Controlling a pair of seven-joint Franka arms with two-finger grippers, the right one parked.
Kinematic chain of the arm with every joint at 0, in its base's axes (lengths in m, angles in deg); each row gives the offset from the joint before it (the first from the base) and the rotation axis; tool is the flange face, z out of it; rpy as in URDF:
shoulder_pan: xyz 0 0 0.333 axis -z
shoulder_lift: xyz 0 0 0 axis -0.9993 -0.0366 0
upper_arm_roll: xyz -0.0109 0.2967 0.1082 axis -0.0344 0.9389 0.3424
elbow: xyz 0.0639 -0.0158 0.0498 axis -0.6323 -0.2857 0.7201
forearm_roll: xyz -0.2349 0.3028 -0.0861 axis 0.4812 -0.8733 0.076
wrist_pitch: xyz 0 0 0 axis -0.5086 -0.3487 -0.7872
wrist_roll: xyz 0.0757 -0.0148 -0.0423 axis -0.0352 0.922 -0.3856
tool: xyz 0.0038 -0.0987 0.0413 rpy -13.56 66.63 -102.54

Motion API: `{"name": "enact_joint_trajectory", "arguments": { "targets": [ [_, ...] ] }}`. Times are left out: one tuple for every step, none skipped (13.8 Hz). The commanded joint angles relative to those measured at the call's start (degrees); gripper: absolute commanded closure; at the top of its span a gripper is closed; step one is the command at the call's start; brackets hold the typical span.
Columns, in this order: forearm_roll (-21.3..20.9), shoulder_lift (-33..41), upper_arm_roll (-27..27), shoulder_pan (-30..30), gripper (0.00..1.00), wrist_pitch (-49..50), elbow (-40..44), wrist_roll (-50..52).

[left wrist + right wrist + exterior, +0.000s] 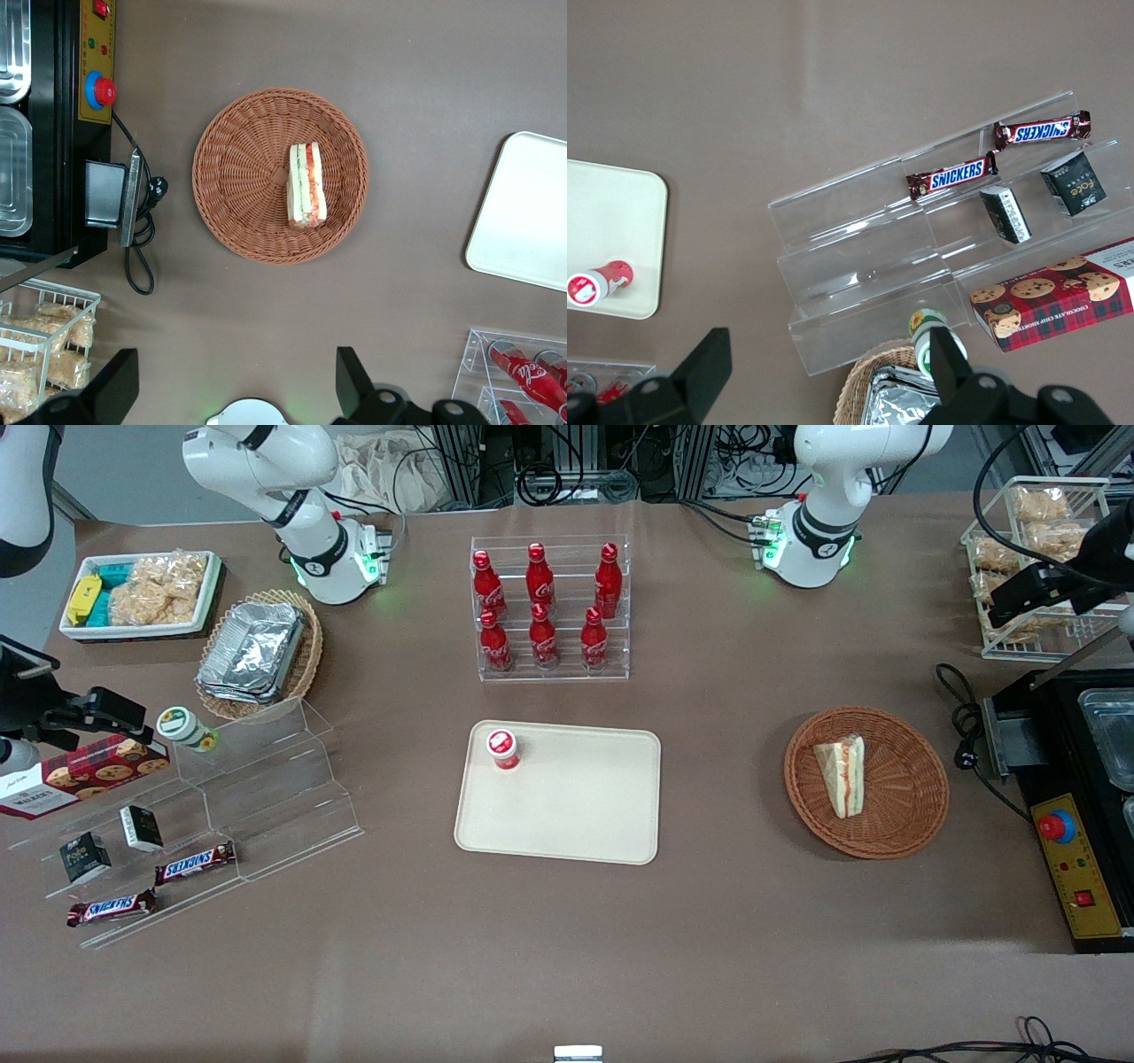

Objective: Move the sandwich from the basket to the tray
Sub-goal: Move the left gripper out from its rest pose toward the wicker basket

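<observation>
The sandwich lies in the basket. The claw hangs high above, spread wide, gripping nothing. The tray holds 1 small red bottle.

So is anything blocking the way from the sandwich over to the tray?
Nothing visible: bare table separates the basket holding the sandwich from the tray. A red-capped bottle occupies one tray corner. The gripper, open, hovers above.

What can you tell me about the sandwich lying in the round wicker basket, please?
The sandwich is a triangular wedge of pale white bread with orange-red and green filling layers showing along its cut edge. It lies in the round reddish-brown woven basket, resting on the weave near the middle. Nothing else touches it. The end effector is open, high above the table beside the basket.
</observation>
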Motion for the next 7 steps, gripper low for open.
{"name": "enact_joint_trajectory", "arguments": {
  "targets": [
    [0.9, 0.6, 0.6, 0.6, 0.0, -0.7, -0.2, -0.9],
    [0.4, 0.3, 0.5, 0.6, 0.0, -0.7, 0.1, -1.0],
    [0.0, 0.2, 0.4, 0.7, 0.0, -0.7, 0.1, -1.1],
    [0.0, 0.1, 0.4, 0.7, 0.0, -0.8, 0.1, -0.7],
    [-0.1, 0.0, 0.3, 0.7, 0.0, -0.8, -0.1, -0.1],
    [0.5, -0.4, 0.3, 0.7, 0.0, -1.2, 0.0, -0.2],
    [0.9, -0.3, 0.5, 0.6, 0.0, -2.0, 0.1, -0.8]
  ]
}}
